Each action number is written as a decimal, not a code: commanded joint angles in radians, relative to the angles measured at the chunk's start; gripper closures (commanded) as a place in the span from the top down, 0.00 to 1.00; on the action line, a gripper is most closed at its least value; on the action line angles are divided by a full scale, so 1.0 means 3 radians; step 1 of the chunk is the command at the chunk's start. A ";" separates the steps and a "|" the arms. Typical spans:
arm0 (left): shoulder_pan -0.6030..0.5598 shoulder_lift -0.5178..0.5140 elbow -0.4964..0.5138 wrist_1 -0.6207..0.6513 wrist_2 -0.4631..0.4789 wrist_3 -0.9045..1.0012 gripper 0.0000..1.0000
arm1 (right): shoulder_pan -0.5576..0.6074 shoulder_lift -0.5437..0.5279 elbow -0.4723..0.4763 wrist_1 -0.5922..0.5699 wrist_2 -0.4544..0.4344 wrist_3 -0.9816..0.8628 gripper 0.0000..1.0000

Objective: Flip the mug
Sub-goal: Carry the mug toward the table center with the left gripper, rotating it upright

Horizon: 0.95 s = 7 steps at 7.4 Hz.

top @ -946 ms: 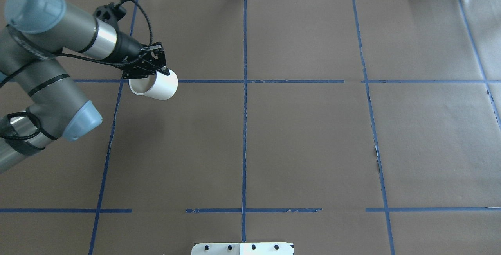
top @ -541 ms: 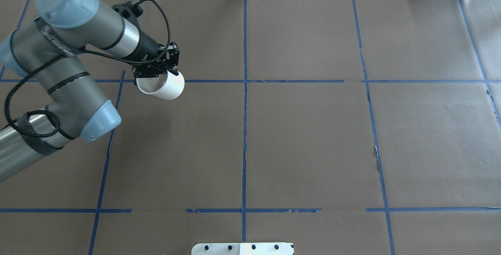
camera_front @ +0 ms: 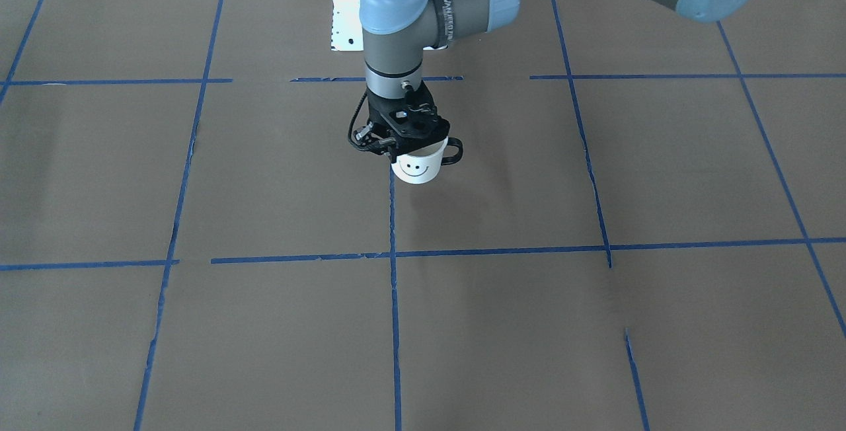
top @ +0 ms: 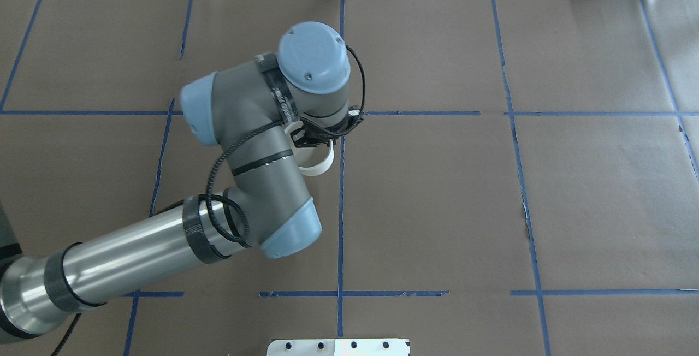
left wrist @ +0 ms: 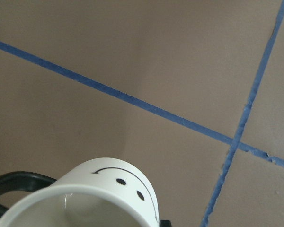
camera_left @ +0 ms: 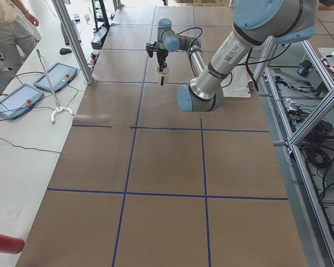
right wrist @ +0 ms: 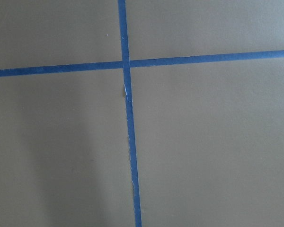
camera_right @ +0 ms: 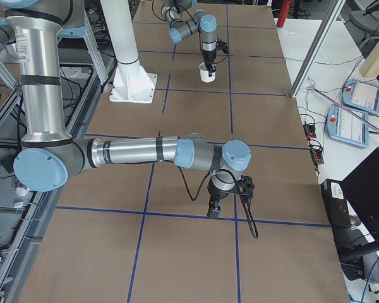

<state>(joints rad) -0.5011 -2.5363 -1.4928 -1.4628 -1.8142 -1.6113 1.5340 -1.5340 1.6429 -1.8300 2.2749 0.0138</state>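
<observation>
The white mug (camera_front: pixel 416 166) with a black smiley face and a black loop handle hangs upright, opening up, from my left gripper (camera_front: pixel 408 138), which is shut on its rim. It is near the table's middle, by a blue tape line. I cannot tell whether its base touches the paper. The overhead view shows only part of its rim (top: pixel 318 166) under the wrist. The left wrist view shows the mug (left wrist: pixel 109 189) at the bottom edge. My right gripper (camera_right: pixel 218 207) points down well above the table; it is open.
Brown paper with a blue tape grid (top: pixel 341 208) covers the table. A white mounting plate (top: pixel 338 346) sits at the robot's edge. The right wrist view shows only a tape crossing (right wrist: pixel 125 64). Teach pendants (camera_left: pixel 55 77) lie beyond the far edge.
My left arm has swung from the far left toward the table's middle with the mug. The mug has turned from lying tilted sideways to upright with its opening up.
</observation>
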 commanded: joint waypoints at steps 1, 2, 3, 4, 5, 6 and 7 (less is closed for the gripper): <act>0.0208 -0.0207 0.0352 -0.0017 0.0177 -0.0069 0.00 | 0.0000 0.0000 0.0000 0.0000 0.0000 0.0000 1.00; 0.0208 -0.0218 0.0434 -0.0023 0.0177 -0.0069 0.16 | 0.0000 0.0000 0.0000 0.0000 0.0000 0.0000 1.00; 0.0208 -0.0203 0.0435 -0.0018 0.0182 -0.0064 0.37 | 0.0000 -0.0005 0.0000 0.0000 0.0000 0.0000 1.00; 0.0203 -0.0187 0.0435 -0.0023 0.0182 -0.0054 0.69 | 0.0000 0.0000 0.0000 0.0000 0.0000 0.0000 1.00; 0.0203 -0.0066 0.0390 -0.0063 0.0177 -0.0044 0.92 | 0.0000 0.0000 0.0000 0.0000 0.0000 0.0000 1.00; 0.0152 -0.0044 0.0192 -0.0069 0.0152 -0.0014 0.99 | 0.0000 -0.0005 0.0000 0.0000 0.0000 0.0000 1.00; -0.0031 -0.0029 -0.0099 -0.0053 0.0020 -0.0003 0.99 | 0.0000 -0.0005 0.0000 0.0000 0.0000 0.0000 1.00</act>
<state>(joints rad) -0.4625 -2.5556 -1.4333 -1.4801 -1.7747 -1.6183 1.5340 -1.5349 1.6429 -1.8300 2.2749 0.0138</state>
